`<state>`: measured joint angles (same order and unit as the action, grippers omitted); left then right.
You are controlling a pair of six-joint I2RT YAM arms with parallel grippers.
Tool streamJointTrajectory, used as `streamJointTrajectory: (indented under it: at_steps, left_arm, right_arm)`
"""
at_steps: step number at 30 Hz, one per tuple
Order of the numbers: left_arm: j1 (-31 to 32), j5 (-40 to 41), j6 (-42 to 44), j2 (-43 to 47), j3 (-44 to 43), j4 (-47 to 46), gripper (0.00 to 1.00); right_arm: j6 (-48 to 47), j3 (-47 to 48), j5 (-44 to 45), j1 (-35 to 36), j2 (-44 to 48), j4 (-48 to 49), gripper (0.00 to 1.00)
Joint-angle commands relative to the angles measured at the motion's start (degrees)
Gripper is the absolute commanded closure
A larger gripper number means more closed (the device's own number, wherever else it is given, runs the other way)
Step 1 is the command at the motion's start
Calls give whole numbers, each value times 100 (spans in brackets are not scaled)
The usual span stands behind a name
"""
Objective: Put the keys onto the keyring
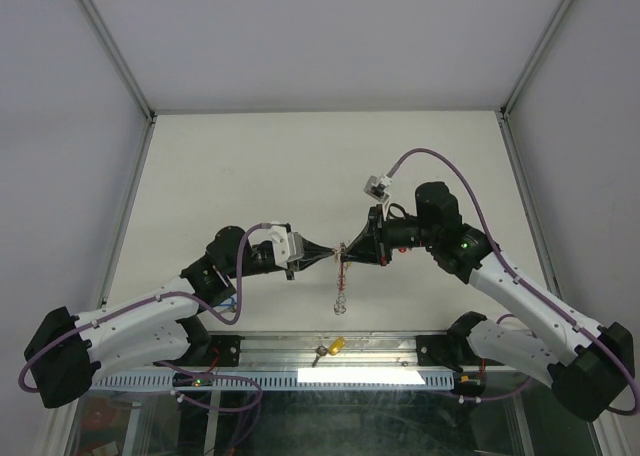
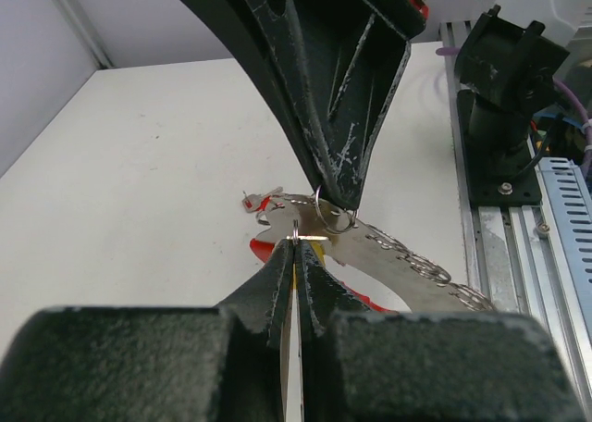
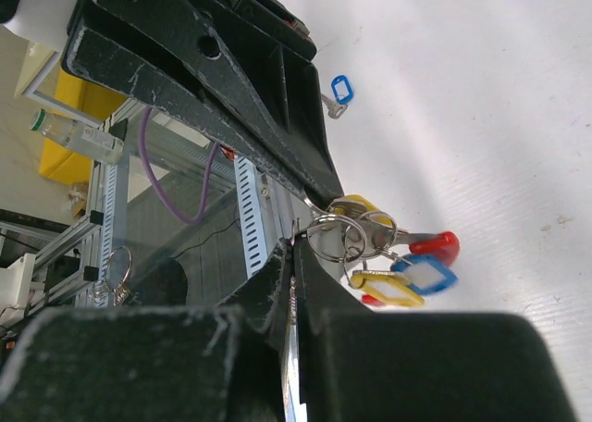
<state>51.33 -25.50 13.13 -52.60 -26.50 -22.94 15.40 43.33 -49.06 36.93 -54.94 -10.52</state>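
Note:
My two grippers meet tip to tip above the table's middle. The left gripper (image 1: 336,255) (image 2: 298,241) is shut on a yellow-tagged key (image 3: 357,205), its small ring showing at the tips. The right gripper (image 1: 349,249) (image 3: 294,248) is shut on a silver ring of the keyring (image 3: 333,239). Several keys with red, blue and yellow tags (image 3: 407,272) dangle from the rings. The keyring's chain of rings (image 1: 342,294) (image 2: 421,266) hangs below both grippers, with bits of its red band (image 2: 263,249) showing.
A loose key with a blue tag (image 3: 341,90) lies on the white table (image 1: 250,166). Another key with a yellow tag (image 1: 334,347) rests on the metal rail at the table's near edge, between the arm bases. Grey walls close in the table on three sides.

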Motion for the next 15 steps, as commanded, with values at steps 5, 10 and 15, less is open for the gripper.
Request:
streamJointTrajectory:
  at_steps: [5, 10, 15]
  left_arm:
    - [4, -485, 63, -14, -118, -457, 100]
    - [0, -584, 72, -29, -99, -448, 100]
    - [1, -673, 89, -31, -92, -450, 100]
  right_arm:
    - [202, 79, -112, -45, -25, 353, 100]
    - [225, 101, -32, -54, -31, 323, 100]
    - [253, 122, 92, -85, -11, 251, 100]
